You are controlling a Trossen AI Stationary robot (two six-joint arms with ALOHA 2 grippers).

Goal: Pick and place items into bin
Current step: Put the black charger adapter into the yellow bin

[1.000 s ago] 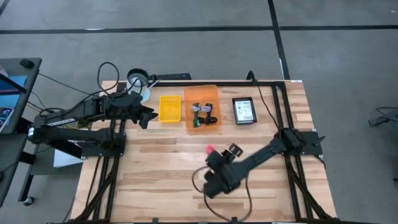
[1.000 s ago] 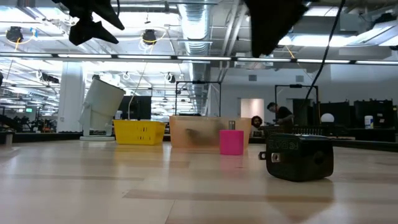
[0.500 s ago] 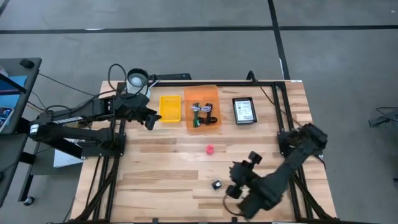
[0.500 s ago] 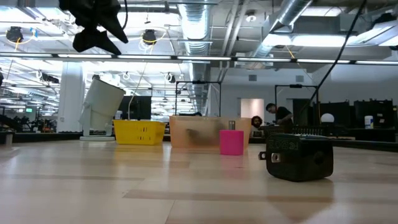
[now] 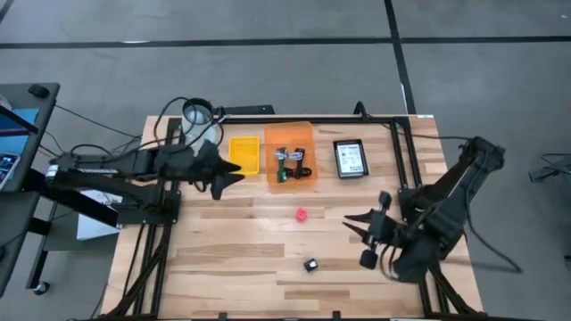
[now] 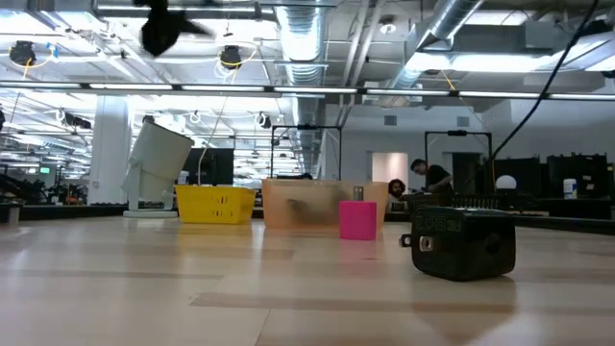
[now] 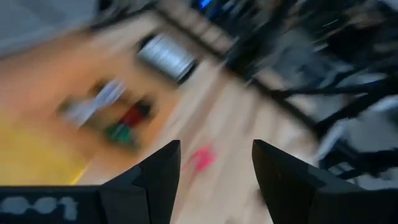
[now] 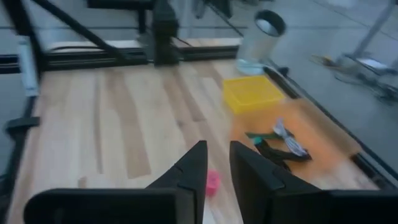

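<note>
A small pink piece (image 5: 302, 214) stands on the wood near the table's middle, and it also shows as the pink piece (image 6: 357, 219). The tiny black block (image 5: 310, 265) sits nearer the near edge. Black and green cables (image 5: 292, 163) lie in the orange bin (image 5: 290, 134). The white labelled card (image 5: 350, 159) lies flat to the bin's right. My left gripper (image 5: 227, 174) hovers open in front of the yellow bin (image 5: 244, 154). My right gripper (image 5: 354, 223) hangs right of the pink piece, its fingers a narrow gap apart (image 8: 217, 171).
A white cup (image 5: 198, 114) stands tilted at the far left corner. Black frame rails run along the table's far edge and both sides. Bare wood lies between the bins and the near edge. People show in the room beyond the table in the low view.
My right gripper has swung from above the near middle of the table toward the right edge, leaving the black block uncovered where it stood. My left gripper has moved right and toward the near edge, from beside the white cup to in front of the yellow bin, and risen.
</note>
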